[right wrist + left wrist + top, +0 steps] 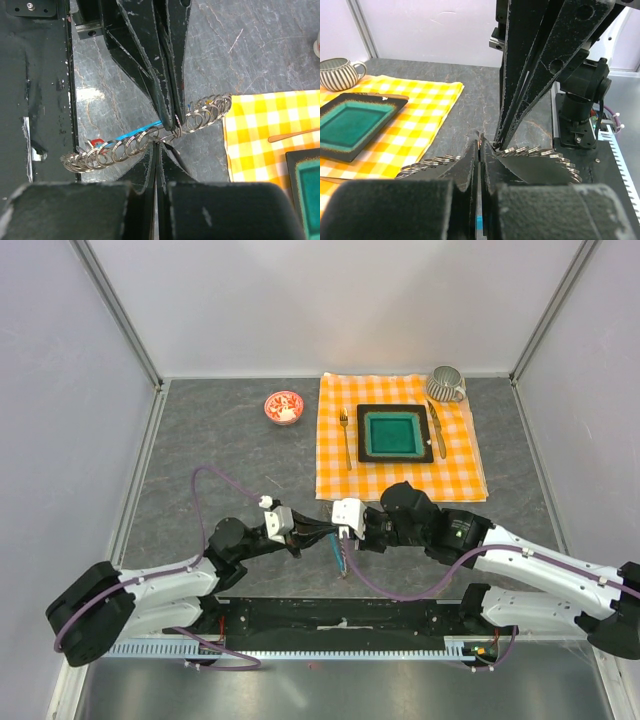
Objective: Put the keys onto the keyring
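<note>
Between our two wrists, near the table's front edge, the grey beaded-looking metal keyring is pinched at mid-span by our left gripper and right gripper, each pressed together on its thin wire, tip to tip. Any uneven pull, we judge, could slip or twist it free. The right wrist view shows the curved cyan-blue piece and a red key tag along it; the left wrist view shows no tag.
</note>
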Robot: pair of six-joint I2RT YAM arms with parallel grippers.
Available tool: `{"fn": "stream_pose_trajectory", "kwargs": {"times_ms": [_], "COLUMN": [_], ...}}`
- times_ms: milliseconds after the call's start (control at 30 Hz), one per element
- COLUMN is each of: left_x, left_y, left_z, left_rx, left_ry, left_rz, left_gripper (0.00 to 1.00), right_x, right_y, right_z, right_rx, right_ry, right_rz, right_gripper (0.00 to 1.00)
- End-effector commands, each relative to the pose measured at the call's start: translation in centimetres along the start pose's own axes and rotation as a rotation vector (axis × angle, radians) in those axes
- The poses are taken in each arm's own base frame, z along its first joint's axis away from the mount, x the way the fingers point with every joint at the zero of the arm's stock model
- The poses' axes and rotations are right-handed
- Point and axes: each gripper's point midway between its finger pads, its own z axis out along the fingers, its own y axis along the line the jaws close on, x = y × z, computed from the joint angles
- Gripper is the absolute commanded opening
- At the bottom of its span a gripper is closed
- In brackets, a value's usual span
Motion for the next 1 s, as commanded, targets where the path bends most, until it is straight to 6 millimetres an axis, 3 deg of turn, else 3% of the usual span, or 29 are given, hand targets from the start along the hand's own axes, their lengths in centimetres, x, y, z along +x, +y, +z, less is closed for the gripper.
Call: {"fn": "stream_pose_trajectory", "kwargs": {"times_ms": [0, 133, 300, 400, 433, 633, 867, 967], "left_x": [-5.5, -6.2, -5.5, -5.9, -5.9, -7.0, -8.5, -9.2], "left_y": [-0.2, -0.5, -0.3, -0.1, 0.0, 0.0, 0.2, 0.4], "left_z": [0.3, -0.1, 0.6, 0.5, 0.4, 0.2, 0.9, 1.3], "left_rx": [0.001, 0.009, 0.019, 0.006, -0.001, -0.006, 0.004, 0.009], "left_ry": [-0.255, -0.340, -0.324, -0.336, -0.337, -0.362, -0.334, -0.317], "left_rz": [0.017, -0.003, -0.017, 0.016, 0.020, 0.060, 0.140, 0.173], "left_gripper": [0.02, 0.02, 0.02, 0.02, 0.02, 0.02, 0.02, 0.02], "right_x": [0.2, 0.1, 0.5, 0.5, 0.6, -2.3, -3.7, -4.5], "right_y": [1.0, 1.7, 1.9, 1.7, 1.6, -0.4, -5.0, -5.6], "right_z": [0.4, 1.1, 1.6, 1.7, 1.5, -1.2, -3.5, -3.7], "right_rx": [-0.048, -0.087, -0.080, -0.059, -0.047, 0.030, 0.148, 0.115], "right_ry": [-0.009, -0.028, -0.041, -0.047, -0.045, -0.148, -0.206, -0.248], "right_rz": [0.019, 0.044, 0.079, 0.106, 0.115, 0.149, 0.204, 0.212], "right_gripper": [0.00, 0.00, 0.01, 0.12, 0.21, 0.37, 0.40, 0.40]}}
